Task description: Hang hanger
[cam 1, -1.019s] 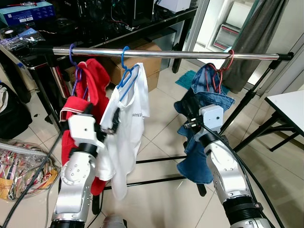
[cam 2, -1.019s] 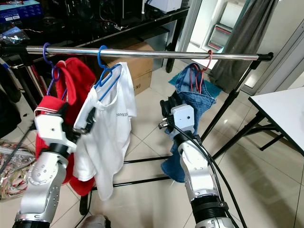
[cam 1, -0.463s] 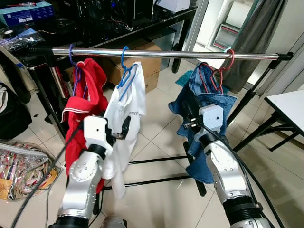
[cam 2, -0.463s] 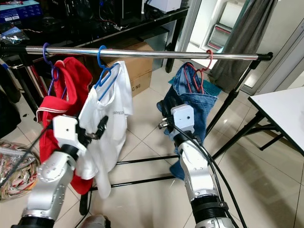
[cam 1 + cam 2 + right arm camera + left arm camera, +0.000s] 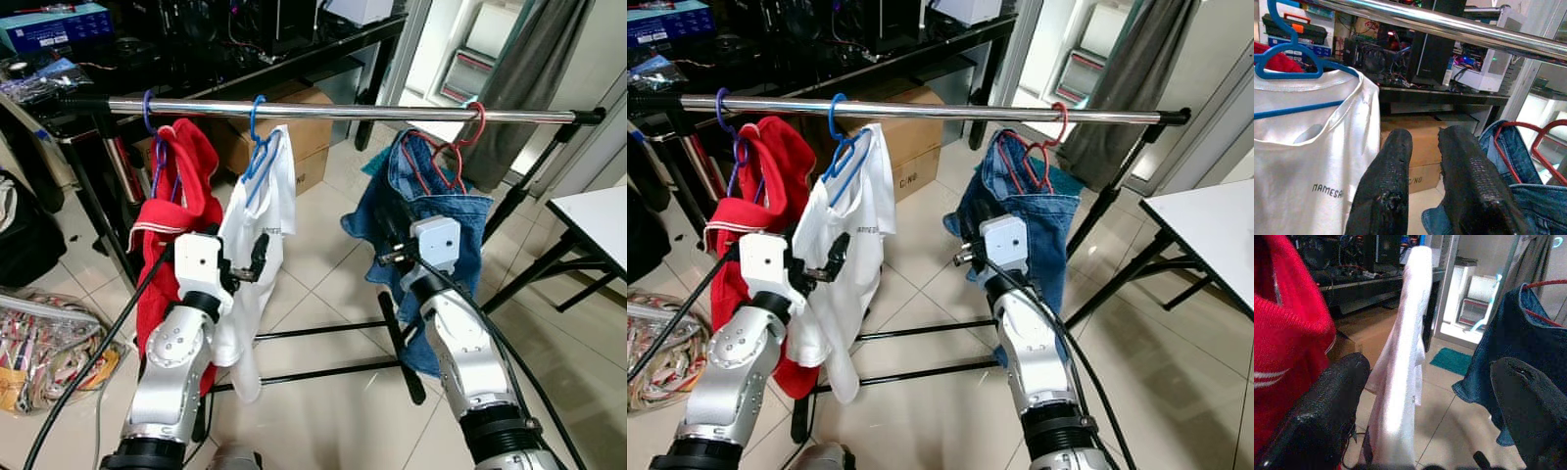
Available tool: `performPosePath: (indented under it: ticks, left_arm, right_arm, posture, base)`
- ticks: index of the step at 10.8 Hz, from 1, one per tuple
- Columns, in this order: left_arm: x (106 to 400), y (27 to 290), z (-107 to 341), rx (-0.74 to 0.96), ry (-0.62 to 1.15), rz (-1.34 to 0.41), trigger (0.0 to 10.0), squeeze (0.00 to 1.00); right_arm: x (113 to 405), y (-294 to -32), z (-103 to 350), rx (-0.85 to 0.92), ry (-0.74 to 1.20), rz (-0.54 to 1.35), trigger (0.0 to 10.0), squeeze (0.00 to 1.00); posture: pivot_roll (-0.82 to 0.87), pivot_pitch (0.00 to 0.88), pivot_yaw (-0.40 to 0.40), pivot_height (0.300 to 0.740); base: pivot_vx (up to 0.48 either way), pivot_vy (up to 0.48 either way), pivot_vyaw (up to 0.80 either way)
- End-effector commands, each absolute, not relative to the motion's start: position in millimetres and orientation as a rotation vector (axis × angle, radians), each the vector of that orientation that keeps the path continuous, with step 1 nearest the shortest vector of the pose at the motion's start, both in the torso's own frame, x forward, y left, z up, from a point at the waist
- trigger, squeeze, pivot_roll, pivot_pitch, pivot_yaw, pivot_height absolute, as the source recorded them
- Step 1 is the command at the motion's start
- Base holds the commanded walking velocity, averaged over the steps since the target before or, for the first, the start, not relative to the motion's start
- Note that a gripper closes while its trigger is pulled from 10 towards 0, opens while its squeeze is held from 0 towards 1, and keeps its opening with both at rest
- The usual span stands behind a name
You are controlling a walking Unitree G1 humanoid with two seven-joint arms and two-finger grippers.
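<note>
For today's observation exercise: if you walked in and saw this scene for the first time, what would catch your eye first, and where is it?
A long chrome rail runs across the scene with three garments hanging from it: a red shirt at the robot's left, a white T-shirt on a blue hanger beside it, and blue jeans on a red hanger at the right. Below, the left gripper is open by the T-shirt, and the right gripper is raised before the jeans.

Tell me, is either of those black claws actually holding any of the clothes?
No. The left gripper is open, its fingers either side of the white T-shirt without pinching it. The right gripper holds nothing.
</note>
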State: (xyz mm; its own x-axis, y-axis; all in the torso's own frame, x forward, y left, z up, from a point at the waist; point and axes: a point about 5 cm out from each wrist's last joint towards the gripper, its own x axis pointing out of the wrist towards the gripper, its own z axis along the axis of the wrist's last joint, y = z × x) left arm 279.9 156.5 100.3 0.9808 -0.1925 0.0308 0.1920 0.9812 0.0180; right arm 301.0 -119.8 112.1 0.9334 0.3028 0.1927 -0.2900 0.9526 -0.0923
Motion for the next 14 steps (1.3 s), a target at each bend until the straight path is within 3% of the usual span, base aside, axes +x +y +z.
performPosePath:
  ticks: [1, 3, 4, 8, 9, 10, 12, 13, 14]
  left_arm:
    - [282, 154, 101, 0.016, -0.034, -0.195, 10.0, 0.0]
    - [283, 153, 101, 0.016, -0.032, -0.196, 10.0, 0.0]
    - [283, 153, 101, 0.02, -0.033, -0.198, 10.0, 0.0]
    - [285, 152, 100, 0.03, -0.029, -0.208, 10.0, 0.0]
    - [285, 151, 100, 0.032, -0.03, -0.224, 8.1, 0.0]
    - [285, 148, 100, 0.035, -0.033, -0.24, 5.3, 0.0]
    - [286, 143, 101, 0.049, -0.036, -0.269, 4.6, 0.0]
    - [287, 141, 101, 0.051, -0.037, -0.278, 2.7, 0.0]
    - [288, 140, 101, 0.05, -0.035, -0.282, 0.0, 0.0]
  right_arm:
    - [301, -122, 110, -0.058, -0.189, 0.295, 10.0, 0.0]
    - [299, -116, 105, -0.038, -0.155, 0.357, 10.0, 0.0]
    - [289, -99, 101, -0.023, -0.145, 0.525, 10.0, 0.0]
    - [294, -103, 105, -0.032, -0.16, 0.469, 10.0, 0.0]
    - [296, -106, 105, -0.03, -0.156, 0.448, 10.0, 0.0]
    - [296, -106, 105, -0.027, -0.155, 0.448, 10.0, 0.0]
    - [296, -105, 105, -0.025, -0.155, 0.441, 10.0, 0.0]
    - [296, -105, 105, -0.025, -0.156, 0.436, 10.0, 0.0]
    - [297, -105, 105, -0.024, -0.157, 0.431, 10.0, 0.0]
  posture:
    - [0.34, 0.033, -0.093, 0.74]
    - [0.34, 0.033, -0.092, 0.74]
    - [0.34, 0.032, -0.091, 0.74]
    - [0.34, 0.025, -0.085, 0.74]
    - [0.34, 0.023, -0.079, 0.74]
    - [0.34, 0.024, -0.078, 0.74]
    - [0.34, 0.024, -0.073, 0.74]
    - [0.34, 0.023, -0.072, 0.74]
    - [0.34, 0.023, -0.071, 0.74]
  base:
    - [0.0, 0.0, 0.0]
    - [0.0, 0.0, 0.0]
    - [0.0, 0.0, 0.0]
    - [0.0, 0.0, 0.0]
    - [0.0, 0.0, 0.0]
    - [0.0, 0.0, 0.0]
    - [0.0, 0.0, 0.0]
    - [0.0, 0.0, 0.0]
    - [0.0, 0.0, 0.0]
